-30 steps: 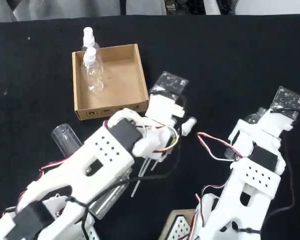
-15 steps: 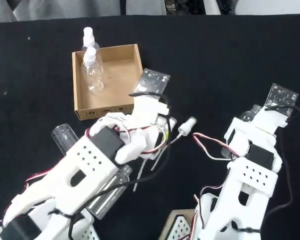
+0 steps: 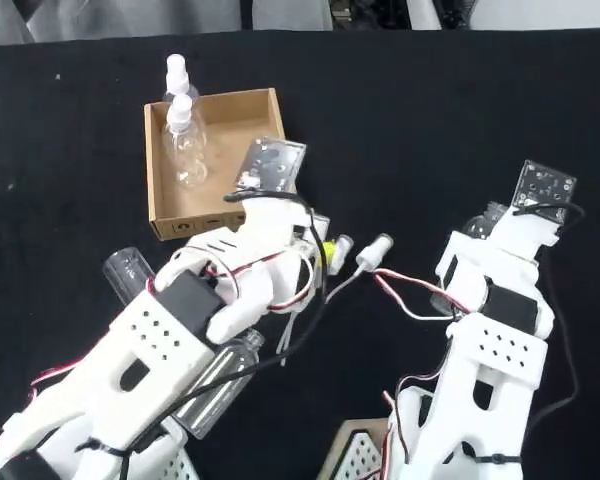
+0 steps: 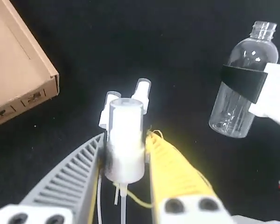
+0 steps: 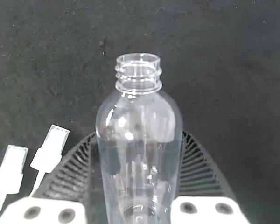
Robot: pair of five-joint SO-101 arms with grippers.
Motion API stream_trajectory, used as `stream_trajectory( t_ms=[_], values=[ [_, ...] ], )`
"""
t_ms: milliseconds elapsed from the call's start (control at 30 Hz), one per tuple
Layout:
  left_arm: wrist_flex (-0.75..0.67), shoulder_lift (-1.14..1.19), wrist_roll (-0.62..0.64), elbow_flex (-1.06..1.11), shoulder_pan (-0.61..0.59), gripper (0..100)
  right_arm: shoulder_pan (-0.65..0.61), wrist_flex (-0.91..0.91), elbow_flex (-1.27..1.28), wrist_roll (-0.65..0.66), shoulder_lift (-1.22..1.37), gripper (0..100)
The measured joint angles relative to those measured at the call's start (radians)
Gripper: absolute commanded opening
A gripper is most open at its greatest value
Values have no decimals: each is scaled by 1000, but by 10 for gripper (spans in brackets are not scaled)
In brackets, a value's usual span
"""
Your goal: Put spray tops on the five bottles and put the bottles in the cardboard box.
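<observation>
High view: a cardboard box (image 3: 152,180) sits far-left on the broad black table (image 3: 430,100). One capped bottle (image 3: 187,145) lies inside, another (image 3: 178,75) just beyond its far wall. Two bare bottles, one (image 3: 130,272) beside the other (image 3: 223,372), lie near-left.

Left wrist view: the left claw (image 4: 126,140) clamps a white cylindrical top (image 4: 125,116).

Right wrist view: the right claw (image 5: 139,156) pinches a clear thread-necked bottle (image 5: 139,107). Two loose tops (image 5: 49,147) (image 5: 9,168) lie nearby.

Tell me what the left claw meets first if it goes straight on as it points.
Probably the two loose spray tops on the table just past its held spray top; depth is unclear.
</observation>
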Motion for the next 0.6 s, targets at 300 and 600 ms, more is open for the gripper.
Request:
stream_trajectory(
  t_ms=[300,600],
  values=[
    [-18,-146,0,74,-3,29,-51,11,0,0,-28,96],
    [-18,-325,0,135,-14,29,-130,49,34,0,-215,96]
  ],
)
